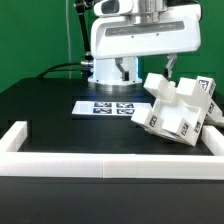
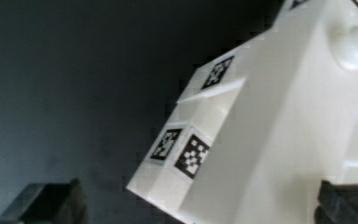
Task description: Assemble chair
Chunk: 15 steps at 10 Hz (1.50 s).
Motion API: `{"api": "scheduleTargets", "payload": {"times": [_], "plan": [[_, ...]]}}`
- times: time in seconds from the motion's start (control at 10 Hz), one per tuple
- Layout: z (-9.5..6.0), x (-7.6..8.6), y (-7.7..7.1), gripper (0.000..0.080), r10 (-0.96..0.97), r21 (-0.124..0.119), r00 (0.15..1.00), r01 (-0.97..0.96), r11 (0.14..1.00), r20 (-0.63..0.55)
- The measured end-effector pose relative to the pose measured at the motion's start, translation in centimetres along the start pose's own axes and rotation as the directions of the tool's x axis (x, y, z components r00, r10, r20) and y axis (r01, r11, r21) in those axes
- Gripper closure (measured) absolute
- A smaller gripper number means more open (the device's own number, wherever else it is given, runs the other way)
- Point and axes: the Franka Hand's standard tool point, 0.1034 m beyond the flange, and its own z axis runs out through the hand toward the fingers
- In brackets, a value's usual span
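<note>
The partly built white chair stands tilted on the black table at the exterior view's right, its blocky parts carrying square black-and-white tags. My gripper comes down from above onto the chair's upper back edge. In the wrist view a white chair slab with tags fills the picture's right half and reaches down between my fingers. The gripper is open: one finger stands clear of the slab over dark table, and the other finger is close beside its far side.
The marker board lies flat in front of the robot base. A long low white border rail runs along the table's front edge and turns back at the left corner.
</note>
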Motion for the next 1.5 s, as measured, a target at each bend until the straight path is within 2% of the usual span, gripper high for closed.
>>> {"api": "scheduleTargets", "payload": {"times": [0.4, 0.7, 1.0, 1.2, 1.5], "plan": [[0.8, 1.0, 1.1, 0.015, -0.005, -0.012, 1.0, 0.005, 1.0, -0.007], [1.5, 1.7, 3.3, 0.015, -0.087, -0.017, 0.996, 0.087, 0.996, -0.002], [1.5, 2.2, 3.4, 0.015, -0.11, -0.03, 0.994, 0.109, 0.994, -0.021], [1.3, 1.9, 3.6, 0.015, -0.102, -0.03, 0.995, 0.101, 0.994, -0.022], [0.5, -0.2, 4.7, 0.015, -0.073, -0.024, 0.997, 0.073, 0.997, -0.017]]}}
